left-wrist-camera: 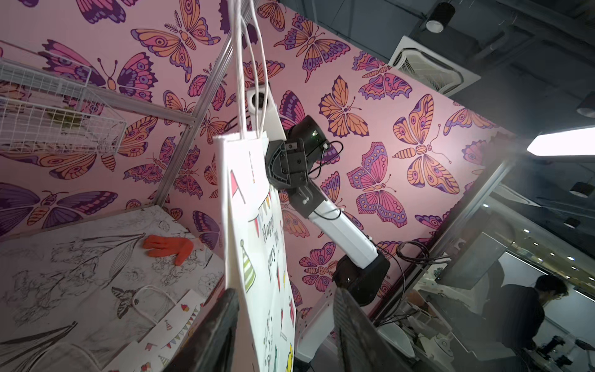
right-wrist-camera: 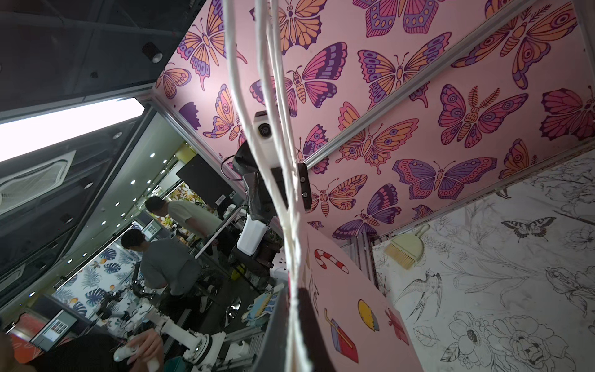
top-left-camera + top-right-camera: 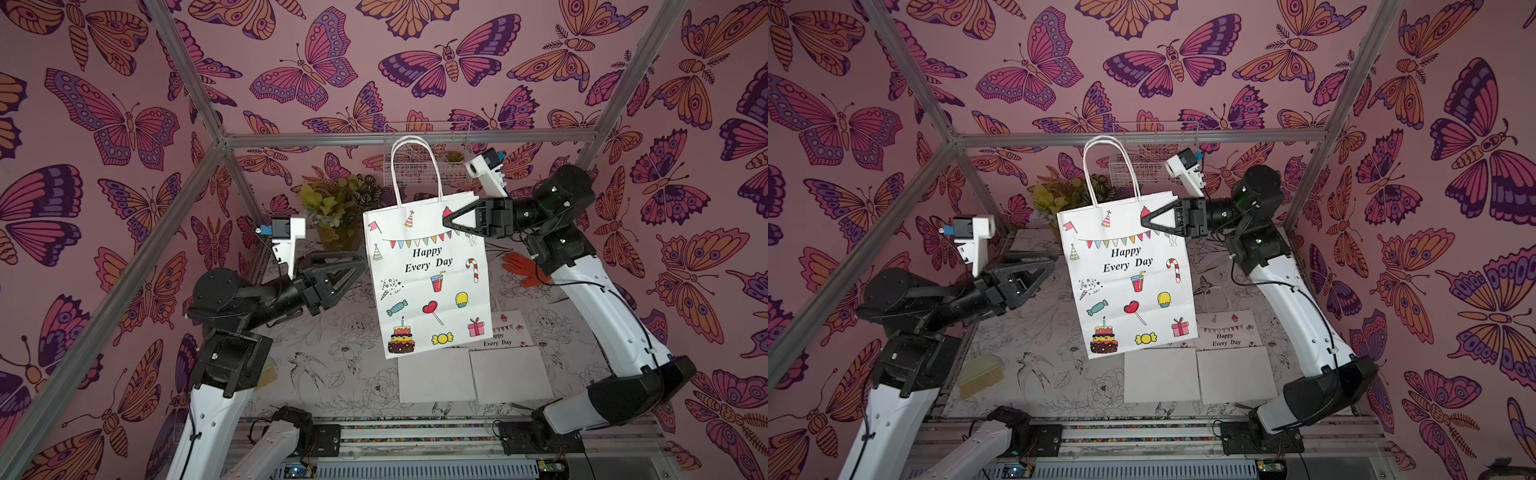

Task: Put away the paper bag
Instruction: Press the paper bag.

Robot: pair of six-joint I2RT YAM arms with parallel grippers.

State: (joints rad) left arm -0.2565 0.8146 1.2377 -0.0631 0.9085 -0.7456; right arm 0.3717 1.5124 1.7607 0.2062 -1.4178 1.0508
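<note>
In front of the left gripper, close to its arm, a hand brush lies on the table. The left gripper's jaws stand apart and hold nothing. In the left wrist view the near edge of the paper bag hangs in the gap between its fingers, and I cannot tell whether either one touches it. Beyond that gripper a pot holds a leafy plant. The paper bag hangs flat and upright in the air, clear of the table, its mouth pressed closed so its inside is hidden. Its handles rise in front of a wire basket that holds a small green plant. The right gripper is clamped on the bag's upper corner. Below that gripper a second bag lies flat on the table, and behind it, beside the arm, lies an orange glove
</note>
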